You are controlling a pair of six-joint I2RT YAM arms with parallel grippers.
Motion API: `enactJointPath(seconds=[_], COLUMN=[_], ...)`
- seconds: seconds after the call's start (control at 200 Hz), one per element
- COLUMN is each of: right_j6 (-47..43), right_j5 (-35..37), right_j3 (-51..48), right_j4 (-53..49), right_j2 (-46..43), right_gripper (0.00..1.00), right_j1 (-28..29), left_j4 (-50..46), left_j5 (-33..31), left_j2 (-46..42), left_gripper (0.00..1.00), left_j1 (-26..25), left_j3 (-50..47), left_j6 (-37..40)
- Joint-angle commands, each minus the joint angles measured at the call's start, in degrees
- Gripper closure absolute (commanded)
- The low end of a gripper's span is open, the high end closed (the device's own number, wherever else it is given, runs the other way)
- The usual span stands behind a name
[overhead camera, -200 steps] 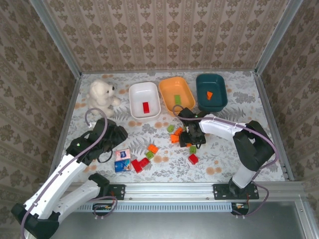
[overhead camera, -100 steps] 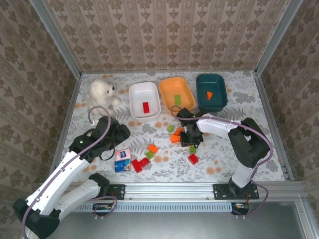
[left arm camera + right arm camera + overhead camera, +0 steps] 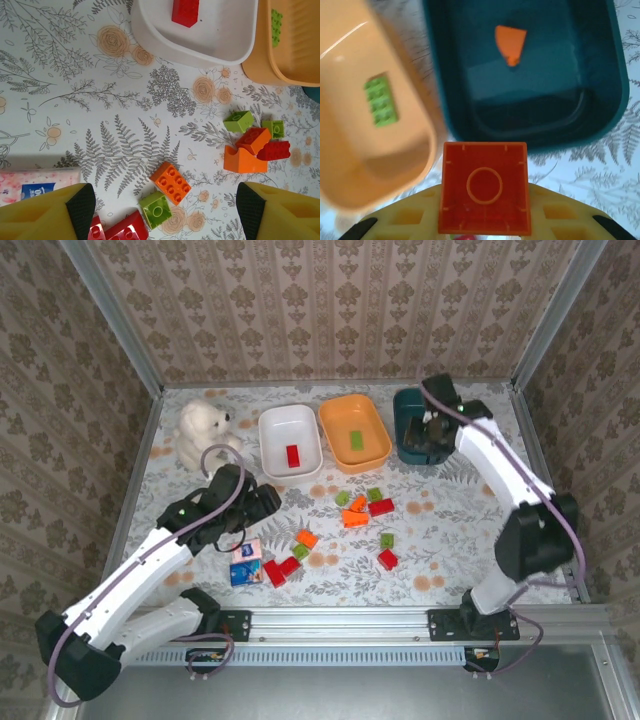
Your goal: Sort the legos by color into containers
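My right gripper [image 3: 432, 430] hangs over the near rim of the dark teal container [image 3: 405, 400], shut on an orange lego [image 3: 485, 195] whose hollow underside faces the camera. An orange wedge [image 3: 510, 44] lies in that teal container [image 3: 600, 100]. The orange container [image 3: 335, 420] holds a green lego [image 3: 355, 439]; the white container [image 3: 268, 430] holds a red lego [image 3: 292, 455]. My left gripper [image 3: 262, 502] is open above the table, over an orange lego [image 3: 171, 183] and a green lego [image 3: 156, 210]. More red, green and orange legos [image 3: 360, 505] lie loose mid-table.
A white plush bear [image 3: 203, 430] sits at the back left. Pink-and-blue printed squares [image 3: 245, 560] lie beside two red legos [image 3: 282, 570] near the front. Metal frame rails and patterned walls enclose the table.
The right gripper shut on an orange lego in the middle cluster, then lifted it back and right to the teal container. The left arm moved right, toward the middle.
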Motion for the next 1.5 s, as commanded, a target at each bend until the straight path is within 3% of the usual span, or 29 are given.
enactJointPath(seconds=[0.0,0.135,0.45,0.665,0.745,1.02,1.175,1.495], right_j6=[-0.26,0.16,2.27,1.43,-0.01,0.07,1.60,8.66], right_j5=[0.01,-1.73,-7.67,-8.79,-8.53,-7.84,-7.27,-11.94], right_j3=[7.92,16.25,16.06,18.42,19.58,13.45,2.20,-28.33], right_j4=[-5.00,-9.14,-7.55,-8.40,-8.55,-4.19,0.77,13.76], right_j2=[9.86,18.30,23.93,25.09,23.63,7.18,-4.79,-32.43], right_gripper=[0.70,0.70,0.66,0.38,0.33,0.33,0.32,0.30], right_j1=[-2.18,-3.37,-3.97,-5.30,-5.14,-0.81,5.51,13.76], left_j4=[0.33,-0.62,-5.57,-14.77,-17.01,-15.90,-10.90,-6.57], left_j5=[-0.76,-1.96,-2.13,-1.13,-0.40,1.00,2.48,2.27], left_j2=[-0.22,-0.96,-1.37,-0.95,-0.46,6.33,12.29,17.25], left_gripper=[0.22,0.22,0.22,0.23,0.24,0.27,0.27,0.28], left_j1=[-0.86,-1.47,-1.78,-3.15,-4.84,-16.74,-24.06,-29.49], left_j3=[1.99,2.03,1.43,0.21,-1.24,-4.98,-6.18,-10.85], left_j6=[-0.04,-1.11,-2.81,-7.84,-11.53,-23.74,-30.74,-41.57])
